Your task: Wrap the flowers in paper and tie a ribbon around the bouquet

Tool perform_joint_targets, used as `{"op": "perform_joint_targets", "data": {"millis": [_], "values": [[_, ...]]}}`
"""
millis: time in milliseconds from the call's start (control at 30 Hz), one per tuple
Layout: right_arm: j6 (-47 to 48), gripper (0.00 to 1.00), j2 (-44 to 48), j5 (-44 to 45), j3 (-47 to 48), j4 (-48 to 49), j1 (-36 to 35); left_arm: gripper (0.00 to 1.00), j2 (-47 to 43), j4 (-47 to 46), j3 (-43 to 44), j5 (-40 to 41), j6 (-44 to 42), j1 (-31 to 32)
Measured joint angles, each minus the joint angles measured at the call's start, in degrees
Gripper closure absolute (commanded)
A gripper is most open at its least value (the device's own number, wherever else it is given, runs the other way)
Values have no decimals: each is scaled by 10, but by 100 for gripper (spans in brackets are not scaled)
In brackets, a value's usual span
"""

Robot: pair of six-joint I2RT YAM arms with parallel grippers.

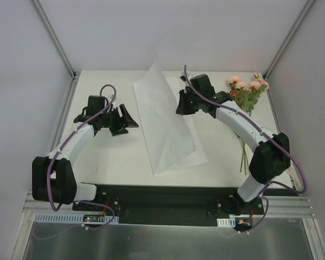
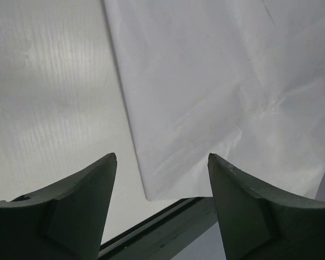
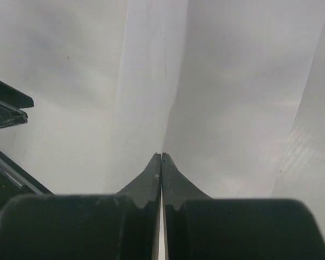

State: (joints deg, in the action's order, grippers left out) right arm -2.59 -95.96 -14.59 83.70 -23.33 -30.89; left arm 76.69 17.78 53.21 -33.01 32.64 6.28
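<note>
Seen from above, both arms are bolted at 6 o'clock on the white table. The left arm bends out toward 9 o'clock. The left gripper hangs at about 9 o'clock from the table's middle and points toward 3 o'clock, at the paper. Its jaws stand apart with nothing between them. It is just beside the sheet's left edge, with a strip of bare table between.

In the left wrist view the left gripper frames a corner of the paper, and the two dark fingers sit clear of the sheet.

The paper fills the middle of the table, its long side running from 11 o'clock to 5 o'clock. Its near end lies flat. Its far end, toward 12 o'clock, is lifted off the table into a standing ridge.

The right gripper is at about 1 o'clock from the middle, at the sheet's right edge. In the right wrist view the right gripper has its fingers pressed tip to tip. The paper rises from those tips as a fold, so the gripper is clamped on the sheet.

Farthest out, at 2 o'clock by the far right corner, lie the flowers. Their blooms are at the far end and their thin stems trail toward 5 o'clock, partly under the right arm and apart from the paper.
</note>
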Motion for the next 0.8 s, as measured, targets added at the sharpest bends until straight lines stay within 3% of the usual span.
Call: {"op": "perform_joint_targets", "data": {"millis": [200, 400, 567, 633, 700, 800], "values": [[33, 99, 9, 94, 64, -126, -75, 32, -51, 5, -60, 7, 10, -12], [30, 99, -29, 186, 201, -184, -177, 35, -216, 4, -134, 38, 38, -71], [27, 99, -92, 244, 283, -198, -251, 51, -241, 2, -177, 23, 61, -75], [31, 99, -122, 251, 296, -178, -269, 48, -223, 5, -193, 20, 63, -75], [31, 99, -146, 232, 286, -143, -278, 39, -240, 23, -209, 28, 63, -75], [25, 96, -177, 186, 263, -82, -280, 34, -344, 66, -214, 81, 61, -75]]}}
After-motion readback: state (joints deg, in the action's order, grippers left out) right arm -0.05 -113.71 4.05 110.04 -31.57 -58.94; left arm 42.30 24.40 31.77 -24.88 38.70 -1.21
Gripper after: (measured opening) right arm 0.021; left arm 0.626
